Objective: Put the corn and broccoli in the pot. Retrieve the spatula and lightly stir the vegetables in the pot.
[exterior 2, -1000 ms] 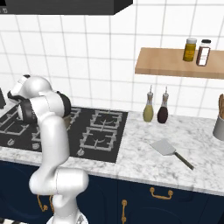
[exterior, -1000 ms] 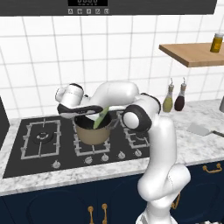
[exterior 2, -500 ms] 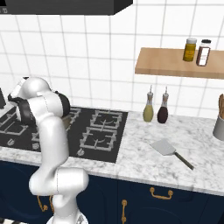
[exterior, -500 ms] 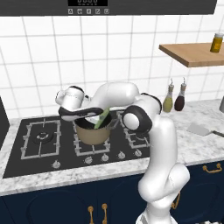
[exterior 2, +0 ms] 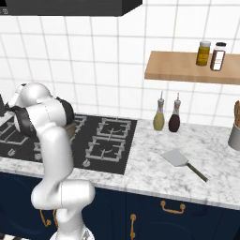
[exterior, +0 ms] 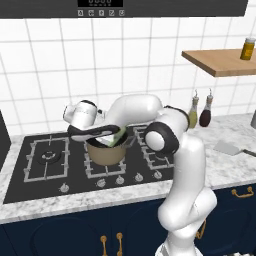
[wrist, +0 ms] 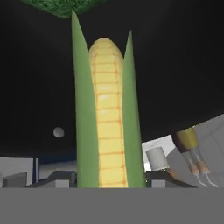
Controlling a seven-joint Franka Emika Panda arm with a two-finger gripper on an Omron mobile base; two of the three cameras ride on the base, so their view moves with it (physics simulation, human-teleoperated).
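Left base view is showing the gripper [exterior: 92, 134] hanging over the left rim of the pot [exterior: 106, 153], which is sitting on the middle burner of the black hob [exterior: 45, 167]. The corn [exterior: 117, 137] is leaning out of the pot, its husk tip poking above the rim toward the right. How far the jaws are standing apart I cannot tell, nor whether they are gripping the cob.

Hand view is showing the corn [wrist: 106, 118] running straight up the middle, yellow kernels between two green husk leaves, against the pot's dark inside [wrist: 183, 65]. A patch of broccoli [wrist: 65, 6] is sitting at the top edge, beyond the cob's tip.

Right base view is showing bare burners lying open to the right of the arm, then marble counter [exterior 2: 150, 164]. The spatula [exterior 2: 180, 161] is lying flat there, handle pointing toward the counter's front edge, well apart from the pot. Two sauce bottles [exterior 2: 167, 118] are standing behind it by the tiles.
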